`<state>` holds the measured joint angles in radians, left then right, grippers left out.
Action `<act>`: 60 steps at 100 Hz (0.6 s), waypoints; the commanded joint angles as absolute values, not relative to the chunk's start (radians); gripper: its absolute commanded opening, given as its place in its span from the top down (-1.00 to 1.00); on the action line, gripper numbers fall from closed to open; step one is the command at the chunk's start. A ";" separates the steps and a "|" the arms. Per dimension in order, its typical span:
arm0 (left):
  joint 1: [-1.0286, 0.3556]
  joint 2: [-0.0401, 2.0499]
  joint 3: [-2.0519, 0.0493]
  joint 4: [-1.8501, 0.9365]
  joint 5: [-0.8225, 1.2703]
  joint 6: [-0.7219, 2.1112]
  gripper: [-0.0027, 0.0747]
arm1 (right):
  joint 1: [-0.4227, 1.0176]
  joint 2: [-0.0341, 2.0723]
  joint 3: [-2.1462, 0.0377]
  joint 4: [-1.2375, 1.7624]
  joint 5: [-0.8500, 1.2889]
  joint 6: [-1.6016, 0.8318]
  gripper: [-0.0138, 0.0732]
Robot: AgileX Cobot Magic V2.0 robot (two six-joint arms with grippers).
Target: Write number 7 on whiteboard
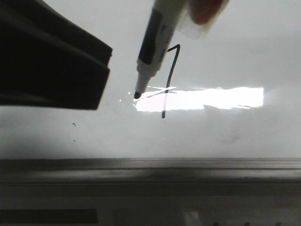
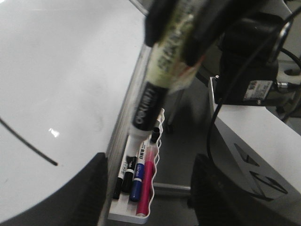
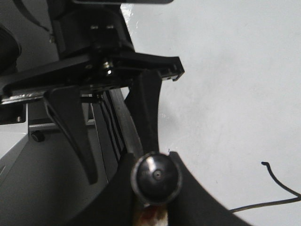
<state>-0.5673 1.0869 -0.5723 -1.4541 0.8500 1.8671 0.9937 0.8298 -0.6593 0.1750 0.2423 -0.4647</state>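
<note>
The whiteboard (image 1: 235,56) fills the front view. On it is the number 7 (image 1: 170,75), a thin black line whose long stem slants down to its lower end; the marker hides part of its top bar. My right gripper (image 1: 201,13) is shut on a black-and-white marker (image 1: 151,44) that comes in from above, its tip just left of the stem. In the right wrist view the right gripper (image 3: 156,188) clamps the marker (image 3: 156,176), seen end-on. My left gripper (image 2: 153,188) is open and empty, beside the board's edge; it is the dark shape (image 1: 56,66) at the left.
A white tray (image 2: 123,214) holding several markers lies beside the board's grey frame strip (image 2: 129,108). A grey ledge (image 1: 150,169) runs along the board's near edge. A white base with a cable (image 2: 263,141) stands next to the tray. Glare (image 1: 211,98) crosses the board.
</note>
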 commanded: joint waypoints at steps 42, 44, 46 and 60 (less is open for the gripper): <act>-0.617 1.093 -0.606 -1.601 0.849 1.961 0.04 | 0.994 0.819 -0.697 0.181 0.142 -0.473 0.79; -0.617 1.093 -0.606 -1.601 0.849 1.961 0.04 | 0.994 0.819 -0.697 0.181 0.142 -0.473 0.79; -0.617 1.093 -0.606 -1.603 0.849 1.961 0.04 | 0.994 0.819 -0.697 0.181 0.140 -0.473 0.79; -0.617 1.095 -0.606 -1.643 0.849 1.962 0.04 | 0.994 0.819 -0.697 0.209 0.138 -0.473 0.79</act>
<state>-0.6079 1.1013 -0.5723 -1.5564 0.8215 1.9596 0.9937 0.8298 -0.6593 0.1880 0.2234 -0.4647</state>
